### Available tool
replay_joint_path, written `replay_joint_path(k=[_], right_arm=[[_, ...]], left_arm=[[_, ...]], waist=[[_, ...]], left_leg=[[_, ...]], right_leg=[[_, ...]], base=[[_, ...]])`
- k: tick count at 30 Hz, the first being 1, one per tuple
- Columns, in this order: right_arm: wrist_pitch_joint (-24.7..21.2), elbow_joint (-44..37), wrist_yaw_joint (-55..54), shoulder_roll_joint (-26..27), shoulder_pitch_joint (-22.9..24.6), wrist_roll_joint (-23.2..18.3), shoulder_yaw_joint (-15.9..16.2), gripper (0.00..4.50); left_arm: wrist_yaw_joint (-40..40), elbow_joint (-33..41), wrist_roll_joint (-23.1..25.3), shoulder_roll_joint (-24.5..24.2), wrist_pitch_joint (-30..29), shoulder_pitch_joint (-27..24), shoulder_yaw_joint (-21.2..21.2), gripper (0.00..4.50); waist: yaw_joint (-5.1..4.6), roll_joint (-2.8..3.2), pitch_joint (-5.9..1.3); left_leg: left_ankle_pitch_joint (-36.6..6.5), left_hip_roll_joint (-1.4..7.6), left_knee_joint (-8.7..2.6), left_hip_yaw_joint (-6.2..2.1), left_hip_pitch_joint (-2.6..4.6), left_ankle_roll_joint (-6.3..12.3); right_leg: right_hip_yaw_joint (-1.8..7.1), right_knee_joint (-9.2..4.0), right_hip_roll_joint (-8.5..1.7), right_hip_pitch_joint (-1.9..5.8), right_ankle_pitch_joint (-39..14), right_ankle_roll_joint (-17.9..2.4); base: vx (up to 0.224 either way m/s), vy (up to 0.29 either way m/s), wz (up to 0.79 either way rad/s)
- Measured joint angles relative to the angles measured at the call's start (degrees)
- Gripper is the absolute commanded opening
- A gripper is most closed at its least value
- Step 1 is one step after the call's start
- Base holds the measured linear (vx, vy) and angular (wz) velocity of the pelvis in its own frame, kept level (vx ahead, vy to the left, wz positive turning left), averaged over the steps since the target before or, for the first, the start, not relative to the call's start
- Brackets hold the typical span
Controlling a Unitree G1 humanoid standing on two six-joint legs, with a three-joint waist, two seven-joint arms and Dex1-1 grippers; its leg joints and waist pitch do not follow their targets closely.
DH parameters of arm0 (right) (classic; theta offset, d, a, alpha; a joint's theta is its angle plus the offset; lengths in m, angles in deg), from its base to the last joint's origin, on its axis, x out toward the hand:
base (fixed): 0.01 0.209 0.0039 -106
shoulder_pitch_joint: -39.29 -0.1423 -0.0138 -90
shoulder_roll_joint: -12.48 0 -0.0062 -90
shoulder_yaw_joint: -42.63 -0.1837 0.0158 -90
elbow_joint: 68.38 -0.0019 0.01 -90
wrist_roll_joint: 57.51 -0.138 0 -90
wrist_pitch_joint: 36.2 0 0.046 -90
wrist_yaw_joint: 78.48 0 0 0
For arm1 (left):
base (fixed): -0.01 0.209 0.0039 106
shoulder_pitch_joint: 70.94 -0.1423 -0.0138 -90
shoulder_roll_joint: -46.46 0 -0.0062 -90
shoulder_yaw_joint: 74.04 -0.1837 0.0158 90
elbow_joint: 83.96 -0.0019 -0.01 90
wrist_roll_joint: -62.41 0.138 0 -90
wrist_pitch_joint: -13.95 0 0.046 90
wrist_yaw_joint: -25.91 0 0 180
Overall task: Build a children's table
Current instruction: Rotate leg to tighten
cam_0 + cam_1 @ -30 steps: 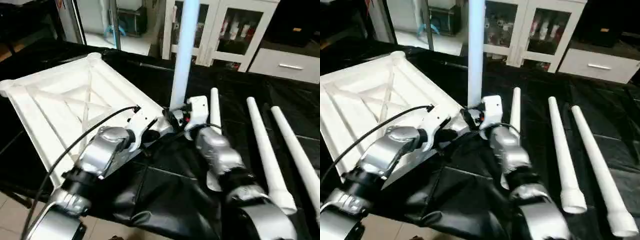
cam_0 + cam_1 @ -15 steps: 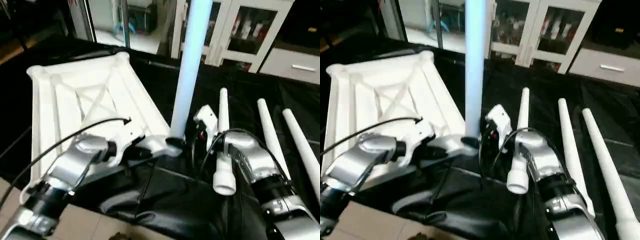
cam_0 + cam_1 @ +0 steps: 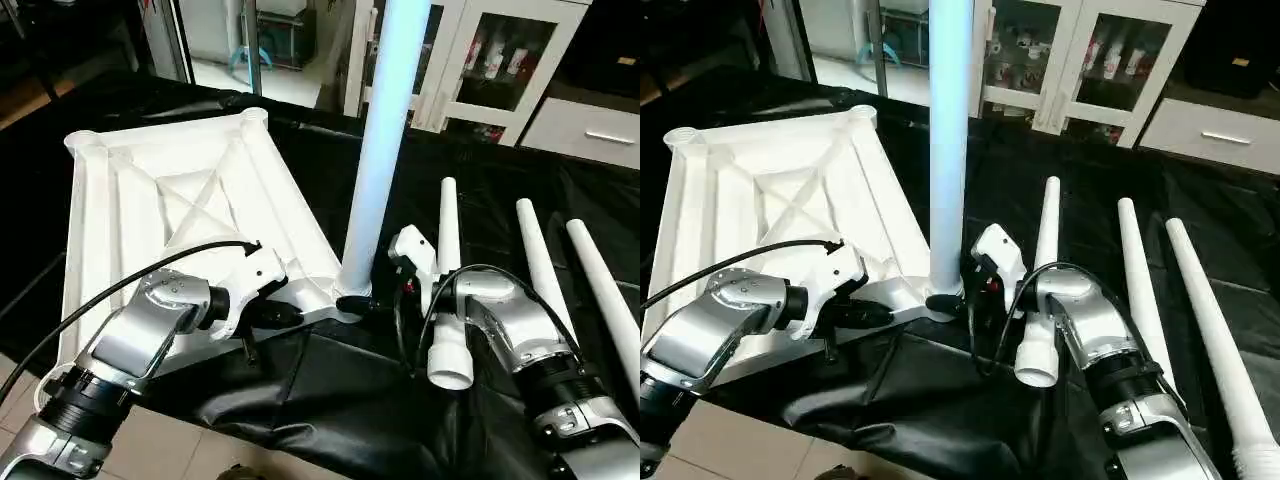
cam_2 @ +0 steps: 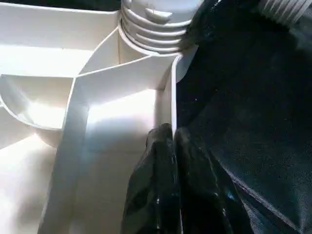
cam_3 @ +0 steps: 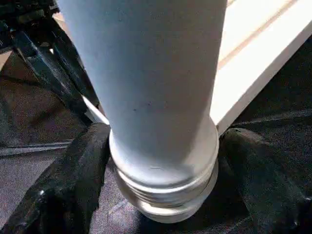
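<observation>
The white plastic tabletop (image 3: 170,215) lies upside down on the black-covered work table (image 3: 330,390), ribbed X-bracing facing up. One tapered leg (image 3: 385,140) stands upright in the near corner socket (image 3: 350,292). My right gripper (image 5: 161,195) has its fingers (image 5: 73,180) spread either side of the leg's ribbed base, close against it. My left gripper (image 4: 168,161) pinches the tabletop's edge wall, fingers nearly together. Three spare legs (image 3: 1145,290) lie beside my right arm. The parts look light, stiff and slippery; I would hold the leg low, near its ribs.
</observation>
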Motion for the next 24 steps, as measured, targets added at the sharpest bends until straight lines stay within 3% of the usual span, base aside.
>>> replay_joint_path(k=[9, 24], right_arm=[[-0.01, 0.0, 0.12, 0.62, 0.0, -0.03, -0.05, 2.83], [0.08, 0.04, 0.4, 0.85, 0.26, -0.14, -0.07, 2.74]], left_arm=[[-0.02, -0.01, -0.01, -0.03, 0.02, 0.0, -0.01, 0.0], [0.02, 0.21, -0.22, -0.42, 0.02, -0.24, -0.05, 0.0]], waist=[[-0.04, 0.0, 0.0], [-0.06, -0.02, -0.01]], left_leg=[[0.0, 0.0, 0.09, -0.01, -0.01, 0.01], [0.0, 0.02, 0.21, -0.01, 0.01, 0.02]], right_leg=[[0.01, 0.07, 0.0, 0.0, 0.0, 0.0], [0.01, 0.22, 0.0, 0.0, 0.0, 0.0]], base=[[0.0, 0.0, 0.0], [0.0, 0.0, 0.0]])
